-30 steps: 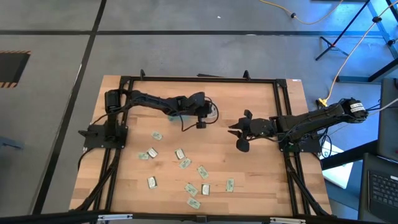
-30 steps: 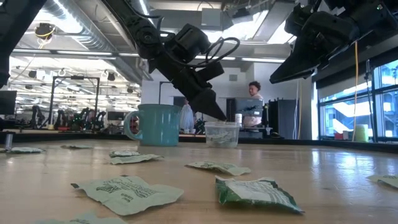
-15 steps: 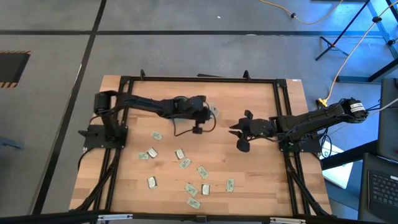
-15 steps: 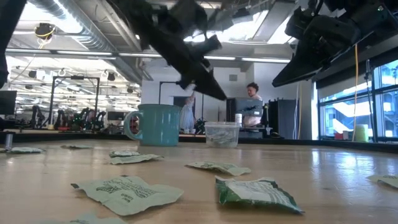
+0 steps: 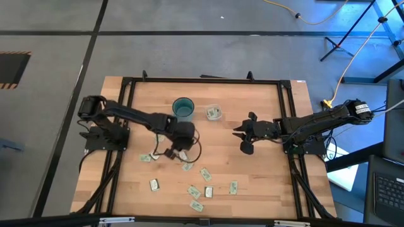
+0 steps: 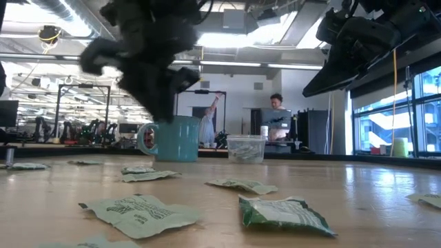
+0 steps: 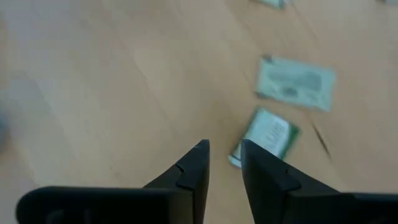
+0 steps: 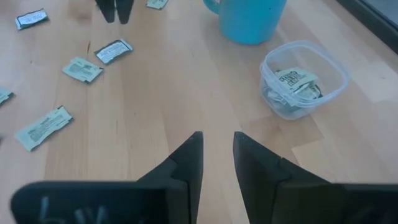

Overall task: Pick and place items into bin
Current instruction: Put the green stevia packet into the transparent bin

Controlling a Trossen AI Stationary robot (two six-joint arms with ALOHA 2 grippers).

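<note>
Near the middle of the desk point(image 5: 265, 164), the left gripper point(image 7: 222, 151) is hovering above the scattered packets with its fingers slightly apart and nothing between them. One green packet point(image 7: 266, 135) is lying just beyond the fingertips, with a paler packet point(image 7: 296, 83) a little further on.

Judgement on the step in hand: this is the approach to the next pick. The fingers would need to spread before descending, then straddle the packet across its narrow side. Since the packets are flat against the wood, the tips should be coming down close to the surface so one edge is caught rather than pushed along. The neighbouring packet is close enough to be nudged, so a straight descent is advisable.

The bin point(image 8: 303, 79) is standing toward the far edge of the desk, just beside the teal mug point(image 5: 184, 109), and is already holding a few packets. The right gripper point(image 8: 217, 144) is waiting above the desk's right half, fingers slightly apart and empty.

The desk is pale wood within a dark frame, with roughly ten packets spread across its near half. Beyond it, the low view is showing an open workshop with ceiling lights, windows on one side, and a person point(image 6: 276, 110) standing at a screen.
</note>
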